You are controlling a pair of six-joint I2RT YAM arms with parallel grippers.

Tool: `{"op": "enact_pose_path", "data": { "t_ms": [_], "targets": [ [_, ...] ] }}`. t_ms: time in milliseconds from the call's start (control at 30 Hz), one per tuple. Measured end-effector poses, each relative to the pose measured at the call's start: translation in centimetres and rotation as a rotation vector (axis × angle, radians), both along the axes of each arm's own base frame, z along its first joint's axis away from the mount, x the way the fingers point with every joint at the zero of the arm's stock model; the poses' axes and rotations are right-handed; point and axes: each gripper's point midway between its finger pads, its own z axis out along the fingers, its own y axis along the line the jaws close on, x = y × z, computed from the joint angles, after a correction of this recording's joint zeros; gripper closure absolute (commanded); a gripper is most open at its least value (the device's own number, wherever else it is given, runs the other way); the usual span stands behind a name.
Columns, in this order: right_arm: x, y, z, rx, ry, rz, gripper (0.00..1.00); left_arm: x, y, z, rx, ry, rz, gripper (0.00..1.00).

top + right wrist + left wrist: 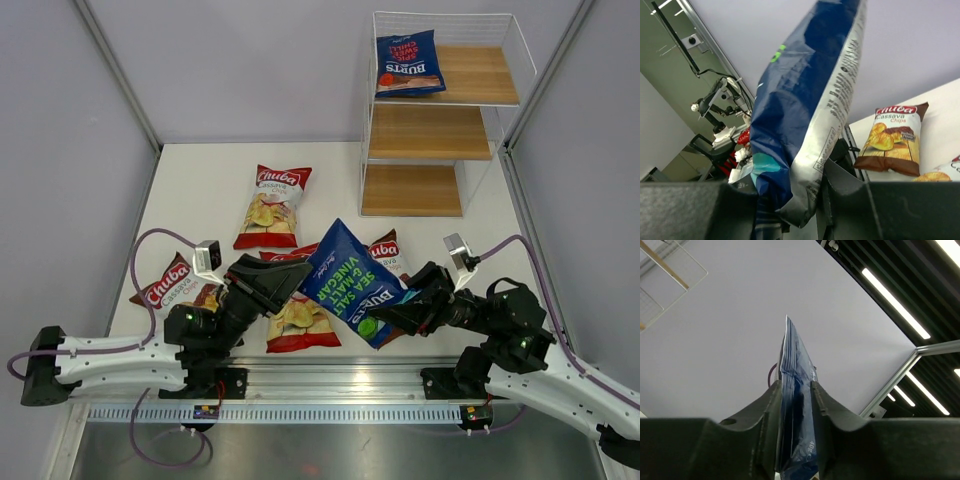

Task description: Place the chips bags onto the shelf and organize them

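A dark-blue Burts chips bag [352, 282] hangs above the table between both arms. My left gripper [300, 276] is shut on its left edge; in the left wrist view the bag [796, 385] stands edge-on, pinched between the fingers of that gripper [794, 440]. My right gripper [397, 314] is shut on the bag's lower right corner, and its wrist view shows the bag [805, 95] rising out of the gripper [790, 210]. A second Burts bag [408, 63] lies on the top tier of the shelf [430, 132]. The two lower tiers are bare.
A red-and-white Chuba bag [271, 205] lies mid-table. Another red-and-white bag [298, 322] sits under the held bag, and a third [386, 249] peeks out beside it. A brown Chuba bag [172, 285] lies at the left, also visible as a brown bag [892, 137] in the right wrist view.
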Motion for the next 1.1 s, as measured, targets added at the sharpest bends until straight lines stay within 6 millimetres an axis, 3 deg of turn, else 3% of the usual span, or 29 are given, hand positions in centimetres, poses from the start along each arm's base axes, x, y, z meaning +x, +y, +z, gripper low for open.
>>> {"op": "enact_pose_path", "data": {
  "t_ms": [167,300,500,533,567,633,733,767,867,1100],
  "targets": [
    [-0.3,-0.1,-0.2,-0.03,0.047,0.018,0.76,-0.4,0.3,0.0,0.067,-0.074,0.032,0.82],
    [-0.6,-0.5,-0.1,-0.042,0.078,0.024,0.74,-0.7,0.3,0.1,0.129,-0.138,0.054,1.0],
    [-1.0,-1.2,-0.2,-0.061,0.106,0.023,0.76,-1.1,0.4,0.6,0.189,-0.206,0.075,1.0],
    [-1.1,-1.2,-0.2,-0.064,0.109,0.023,0.76,-1.2,0.3,0.9,0.193,-0.218,0.074,0.98],
    [-1.1,-1.2,-0.3,-0.068,0.112,0.023,0.76,-1.4,0.2,1.1,0.199,-0.234,0.068,0.89],
    [-1.1,-1.2,-0.4,-0.074,0.116,0.023,0.78,-1.9,-0.2,1.7,0.211,-0.269,0.057,0.47],
    [-1.1,-1.2,-0.5,-0.076,0.115,0.026,0.82,-2.2,-1.1,1.9,0.23,-0.291,0.033,0.23],
    [-1.2,-1.3,-0.4,-0.075,0.113,0.026,0.83,-2.2,-1.4,1.7,0.242,-0.289,0.028,0.04],
    [-1.4,-1.7,-0.1,-0.062,0.095,0.023,0.84,-1.9,-1.9,0.6,0.279,-0.263,0.026,0.01],
    [-2.5,-4.2,2.3,0.043,-0.008,-0.004,0.84,-0.9,-0.8,-0.6,0.263,-0.168,0.051,0.01]
  ]
}}
